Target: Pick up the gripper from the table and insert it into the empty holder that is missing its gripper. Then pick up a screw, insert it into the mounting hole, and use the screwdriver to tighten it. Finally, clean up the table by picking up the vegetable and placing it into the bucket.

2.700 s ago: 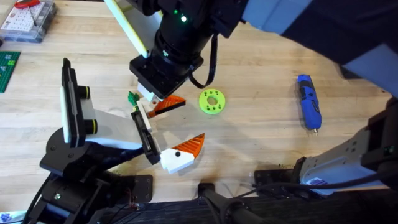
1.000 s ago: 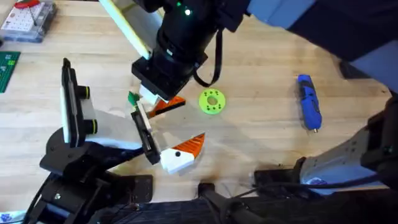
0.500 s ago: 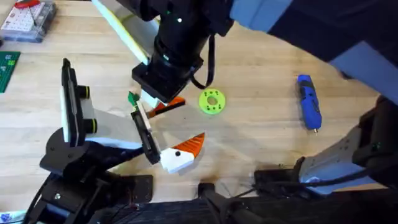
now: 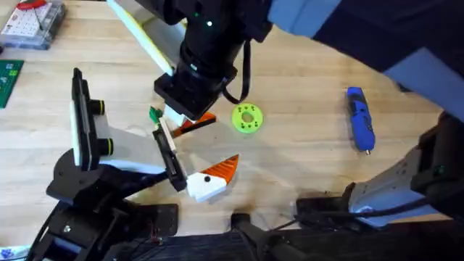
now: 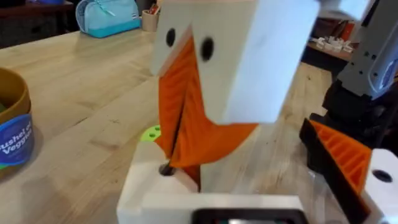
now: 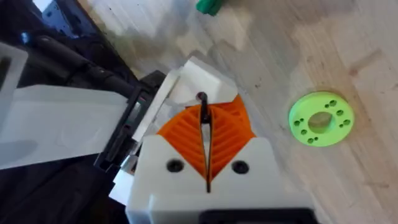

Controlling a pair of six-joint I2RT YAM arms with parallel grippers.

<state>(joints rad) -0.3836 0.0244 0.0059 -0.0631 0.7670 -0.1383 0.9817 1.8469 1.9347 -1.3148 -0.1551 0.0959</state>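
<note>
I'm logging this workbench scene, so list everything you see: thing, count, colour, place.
screwdriver: 1, bright blue, lying on the table's right side
disc with holes: 1, lime green, flat at table centre
small piece: 1, green, left of the disc
parts box: 1, clear, far left corner
tub: 1, brown with blue label, on the table
table: 1, light wood
right gripper: white with orange pads, shut on a screw, left of the disc
left gripper: white and orange, near the front edge

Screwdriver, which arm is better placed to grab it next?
Right, probably. The screwdriver lies on the right side of the table, nearer the right arm's base. The right end effector, shut on the screw at the white holder, must release first; the left arm sits far left.
</note>
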